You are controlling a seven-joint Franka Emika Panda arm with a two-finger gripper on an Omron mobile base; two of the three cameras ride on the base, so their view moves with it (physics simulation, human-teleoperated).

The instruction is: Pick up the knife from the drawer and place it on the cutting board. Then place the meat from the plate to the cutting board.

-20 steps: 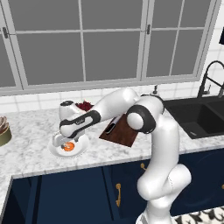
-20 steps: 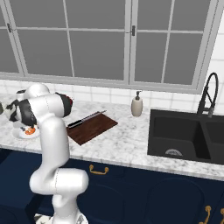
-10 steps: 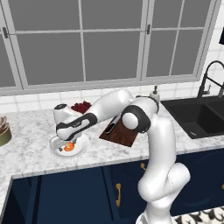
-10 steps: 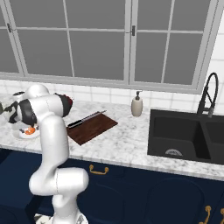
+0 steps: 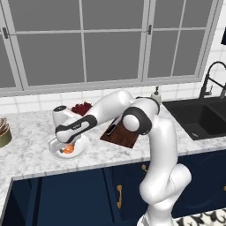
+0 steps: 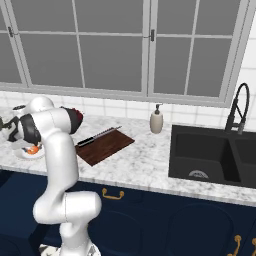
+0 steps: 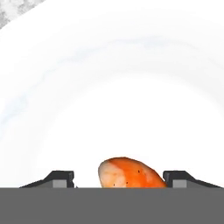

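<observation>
While the meat [image 7: 130, 173] lies on the plate [image 7: 131, 87], the knife [image 6: 98, 136] rests on the cutting board [image 6: 107, 148].

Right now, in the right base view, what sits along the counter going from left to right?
Plate with the meat → cutting board carrying the knife → soap dispenser → black sink → faucet.

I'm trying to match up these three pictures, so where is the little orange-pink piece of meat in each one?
Left base view: the meat lies on the white plate, left of centre, under the hand.
Right base view: it is at the far left edge, on the plate beside the arm.
Hand view: bottom centre, between the two dark fingertips, on the plate.
Shared landmark: the plate.
</observation>
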